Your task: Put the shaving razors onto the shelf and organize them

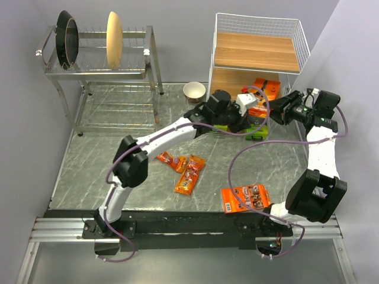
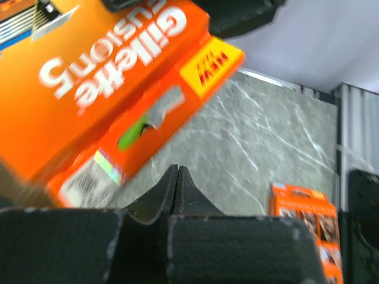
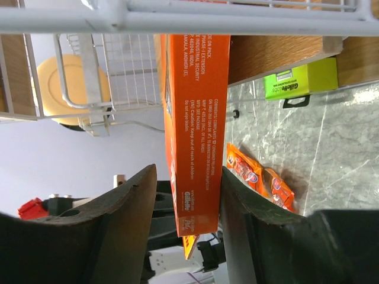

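left fingers [image 2: 167,198]: pressed together, holding nothing. You're hovering them just under a flat orange Gillette card [image 2: 112,71].
right fingers [image 3: 127,228]: you're straddling what looks like the same card edge-on, one finger close to each face. I can't tell whether they're clamping it or only flanking it.
card position: it's lying flat, sticking out over the front of a lower brown board of the white wire-frame shelf [image 1: 302,41]. I can't confirm it's seated.
grey boxes: one dark grey box with a lime-green end [image 3: 301,81] is lying on the shelf's bottom board, sticking out at the front. The second seems to be under your left arm, mostly hidden.
blister packs: two narrow orange blister packs [image 1: 170,160] [image 1: 189,176] are lying mid-surface just beside each other, well apart from the shelf.
second flat orange card [image 1: 246,198]: it's lying flat near the right arm's base.
progress: you're partway through the job, working an orange pack. The grey boxes are already on the shelf, and three packs are waiting on the surface.
next, my read: you're going to need that card square on the board before backing out, or it's likely tipping off the front edge.
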Robot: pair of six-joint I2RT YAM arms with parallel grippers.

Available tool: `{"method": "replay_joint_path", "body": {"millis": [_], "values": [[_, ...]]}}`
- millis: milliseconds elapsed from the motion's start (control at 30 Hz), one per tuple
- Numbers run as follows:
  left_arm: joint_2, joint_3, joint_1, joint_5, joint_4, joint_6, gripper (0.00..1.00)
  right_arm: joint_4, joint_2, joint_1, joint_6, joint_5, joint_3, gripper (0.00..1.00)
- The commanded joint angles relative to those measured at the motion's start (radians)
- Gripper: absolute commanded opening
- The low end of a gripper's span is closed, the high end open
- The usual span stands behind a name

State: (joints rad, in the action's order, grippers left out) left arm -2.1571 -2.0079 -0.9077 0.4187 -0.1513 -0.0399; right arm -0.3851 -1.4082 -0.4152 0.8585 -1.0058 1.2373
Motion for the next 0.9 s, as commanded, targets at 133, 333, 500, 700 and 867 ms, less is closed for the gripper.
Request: {"method": "replay_joint_path", "body": {"millis": [133, 333, 500, 700, 867], "values": [[-0.113, -0.219, -0.056, -0.196, 0.098, -0.031, 0.01, 0.0, 0.046, -0.01, -0.002, 0.022, 0.034, 0.58], [-0.161, -0.285, -0.059, -0.224, 0.18, -0.031, 0.01, -0.046, 0.075, -0.036, -0.026, 0.036, 0.022, 0.63], [-0.188, -0.301, -0.068, -0.221, 0.197, -0.051, 0.01, -0.092, 0.121, -0.046, -0.068, 0.05, 0.025, 0.65], [-0.231, -0.333, -0.079, -0.201, 0.22, -0.054, 0.01, -0.132, 0.146, -0.05, -0.098, 0.061, 0.031, 0.62], [-0.253, -0.353, -0.089, -0.224, 0.258, -0.046, 0.01, -0.129, 0.159, -0.053, -0.096, 0.079, 0.014, 0.58]]}}
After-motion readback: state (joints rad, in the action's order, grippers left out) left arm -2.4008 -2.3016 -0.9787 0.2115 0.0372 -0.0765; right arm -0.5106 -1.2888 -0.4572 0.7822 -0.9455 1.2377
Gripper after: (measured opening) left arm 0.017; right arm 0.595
